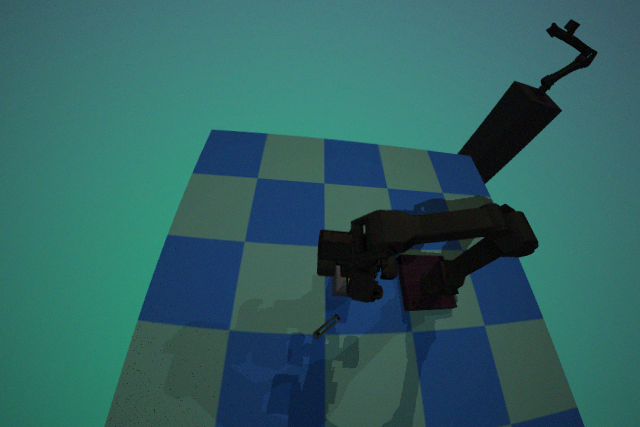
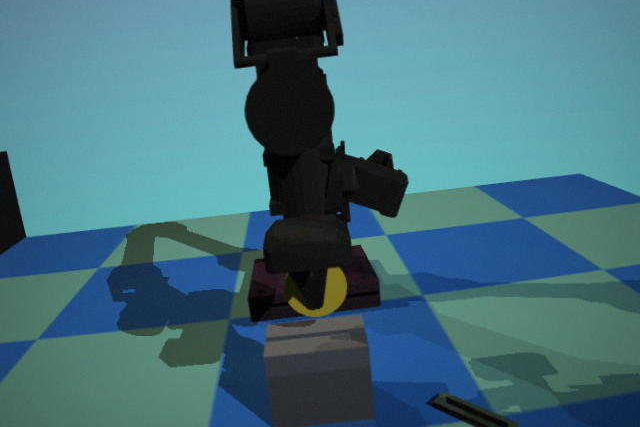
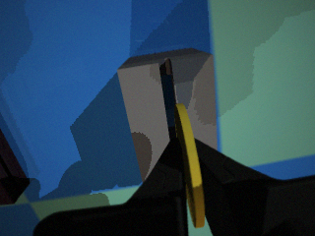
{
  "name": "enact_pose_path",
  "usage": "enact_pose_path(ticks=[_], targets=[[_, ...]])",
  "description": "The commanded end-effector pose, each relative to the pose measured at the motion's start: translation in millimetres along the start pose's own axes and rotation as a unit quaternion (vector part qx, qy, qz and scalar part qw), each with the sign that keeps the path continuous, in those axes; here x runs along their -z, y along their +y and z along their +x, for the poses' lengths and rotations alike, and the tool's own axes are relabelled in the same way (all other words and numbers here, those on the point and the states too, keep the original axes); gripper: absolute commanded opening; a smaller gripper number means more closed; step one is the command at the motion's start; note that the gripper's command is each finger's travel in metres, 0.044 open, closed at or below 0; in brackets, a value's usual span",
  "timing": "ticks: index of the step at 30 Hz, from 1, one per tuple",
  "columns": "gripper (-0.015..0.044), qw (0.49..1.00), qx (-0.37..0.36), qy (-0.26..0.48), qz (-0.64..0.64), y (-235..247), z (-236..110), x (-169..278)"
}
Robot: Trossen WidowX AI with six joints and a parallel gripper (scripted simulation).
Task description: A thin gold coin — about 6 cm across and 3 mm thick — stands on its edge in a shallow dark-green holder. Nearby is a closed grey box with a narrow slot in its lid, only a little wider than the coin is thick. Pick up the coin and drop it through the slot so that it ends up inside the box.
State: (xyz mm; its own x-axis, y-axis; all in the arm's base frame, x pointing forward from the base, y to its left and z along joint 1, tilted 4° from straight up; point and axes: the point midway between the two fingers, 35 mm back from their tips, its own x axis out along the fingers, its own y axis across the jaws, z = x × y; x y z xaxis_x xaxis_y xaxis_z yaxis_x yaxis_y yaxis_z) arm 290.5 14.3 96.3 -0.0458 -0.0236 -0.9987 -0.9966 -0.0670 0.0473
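A bare test stage rather than any lived-in room: a blue-and-green checkered floor is filling the lower frame, a plain teal backdrop is spreading above, and a dark block is standing at upper right.

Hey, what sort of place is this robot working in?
Probably a bare robot test cell, not a home or workshop: a blue-and-green chequered floor, a plain teal backdrop, one dark arm whose hand holds a thin gold coin over a slotted grey box.
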Motion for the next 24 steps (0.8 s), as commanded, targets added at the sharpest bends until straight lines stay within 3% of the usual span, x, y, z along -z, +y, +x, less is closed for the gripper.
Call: enact_pose_path(ticks=[1,24], targets=[[0.0004,1.0,0.002,0.002,-0.001,1.6,-0.5,3.8],[0.0,1.0,0.0,0.0,-0.004,3.5,-1.4,6.4]])
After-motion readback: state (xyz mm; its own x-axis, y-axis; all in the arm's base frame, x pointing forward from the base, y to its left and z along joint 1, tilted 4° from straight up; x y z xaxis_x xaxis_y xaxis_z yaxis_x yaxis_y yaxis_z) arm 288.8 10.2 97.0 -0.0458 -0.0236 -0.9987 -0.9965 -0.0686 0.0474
